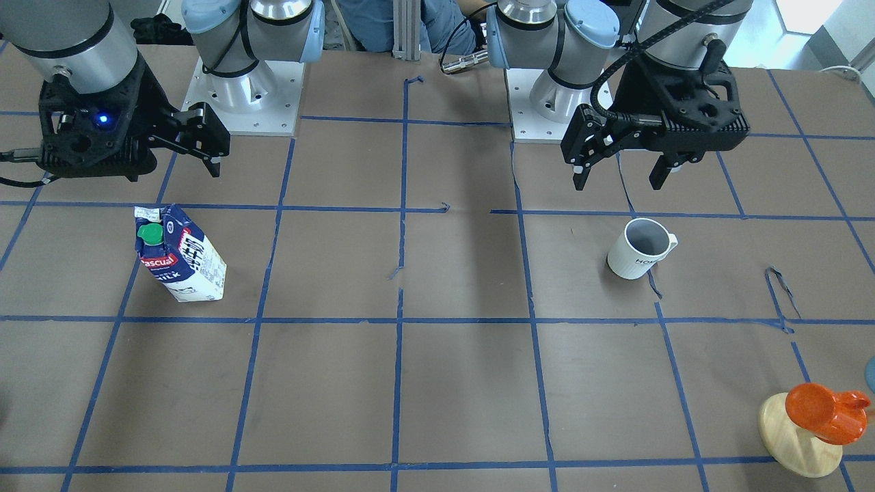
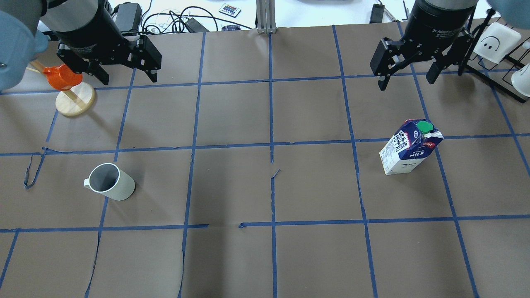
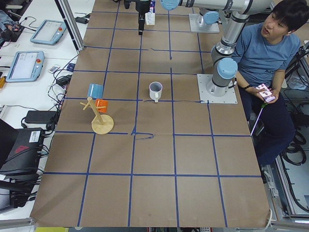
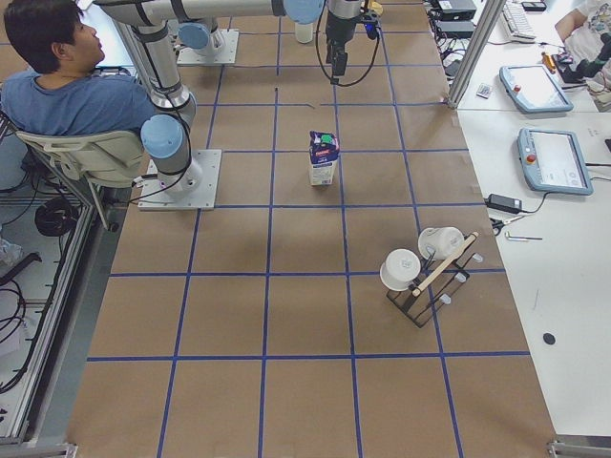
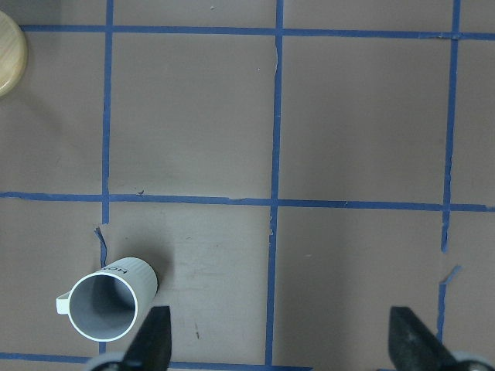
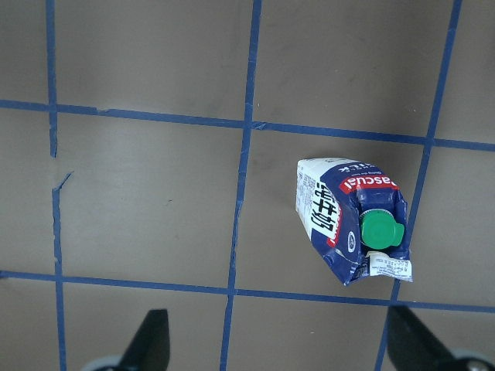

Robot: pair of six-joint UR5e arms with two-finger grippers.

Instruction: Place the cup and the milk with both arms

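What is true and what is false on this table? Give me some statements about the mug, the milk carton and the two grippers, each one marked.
1. The white mug stands upright on the table. True.
2. The left gripper is shut on the mug. False: it is open, apart from the mug.
3. The milk carton stands upright, green cap on top. True.
4. The right gripper holds the carton. False: it is open and empty.
5. The orange cup lies beside the carton. False: it sits on a wooden stand at the mug's end of the table.

Front and overhead views opposed, sharing table (image 1: 465, 383), wrist cameras straight down over cup (image 5: 106, 306), milk (image 6: 352, 220)
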